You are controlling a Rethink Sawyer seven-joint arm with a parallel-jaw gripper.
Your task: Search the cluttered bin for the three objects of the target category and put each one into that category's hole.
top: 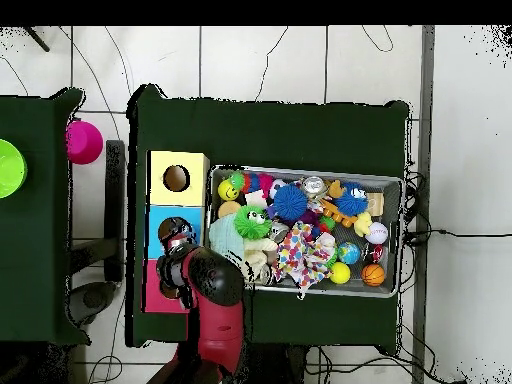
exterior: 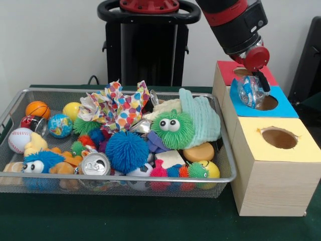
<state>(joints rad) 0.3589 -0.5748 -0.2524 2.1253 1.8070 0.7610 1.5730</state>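
Note:
The bin [exterior: 125,177] of silver wire mesh sits on the green table, full of toys, balls and cans; it also shows in the overhead view [top: 300,170]. To its right stand three wooden boxes. The middle one has a bright blue top with the round hole [exterior: 268,103]. My gripper [exterior: 253,89] hangs just above the left edge of that hole, shut on a crumpled clear plastic piece with blue marks [exterior: 250,93]. In the overhead view the arm covers part of the blue box [top: 160,222], and the gripper [top: 180,241] is over its hole.
A red-topped box [exterior: 228,70] stands behind the blue one and a yellow-topped box [exterior: 279,137] in front. The bin holds a silver can [exterior: 95,164], a blue fuzzy ball [exterior: 127,150], a green fuzzy toy [exterior: 172,128], a baseball [exterior: 19,139] and spotted paper [exterior: 118,108].

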